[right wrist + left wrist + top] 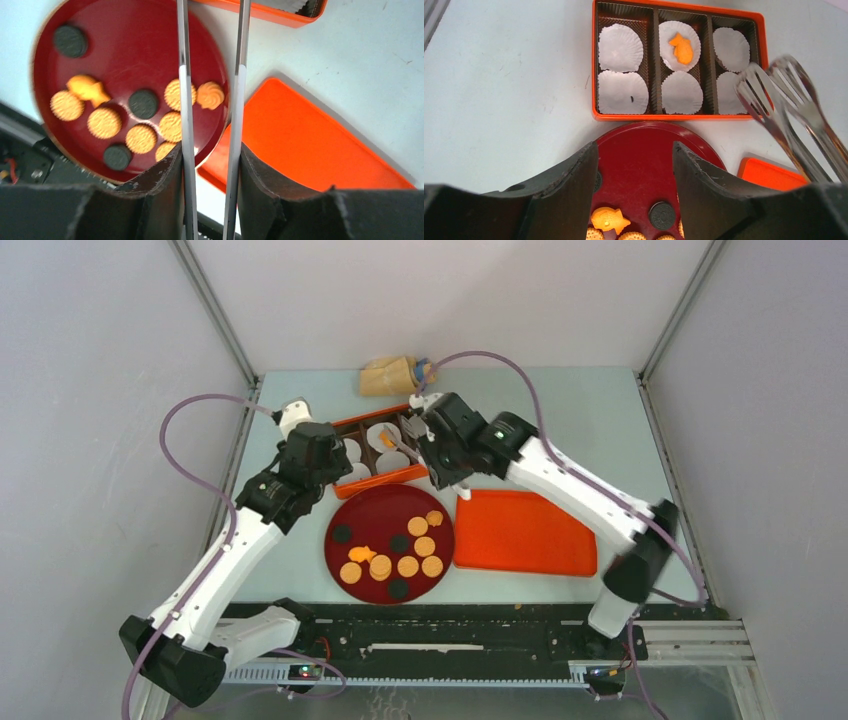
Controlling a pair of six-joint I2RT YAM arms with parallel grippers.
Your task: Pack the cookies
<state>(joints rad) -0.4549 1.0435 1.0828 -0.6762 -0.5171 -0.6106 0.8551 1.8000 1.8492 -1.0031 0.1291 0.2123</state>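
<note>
On the near round dark red plate point(380, 508) lie the cookies point(407, 566): tan ridged discs, dark discs, an orange fish. The left gripper point(634, 150) hovers by its far rim, jaws wide and empty. The right gripper point(210, 152) has its jaws clamped on thin metal tongs point(182, 75), probably for delicate picking. Farther, one fish cookie point(682, 47) sits in the orange compartmented box point(679, 118).

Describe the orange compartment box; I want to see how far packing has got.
The orange box is a shallow plastic-looking rectangle lying flat on the pale table just beyond the dark red plate. A brown ribbed insert splits it into three lanes, each holding two white fluted paper liners. Only the far middle liner is filled, with one orange fish-shaped cookie; the near-left one shows a dark speck. Metal tongs overlap its right end in the left wrist view; contact cannot be told.
</note>
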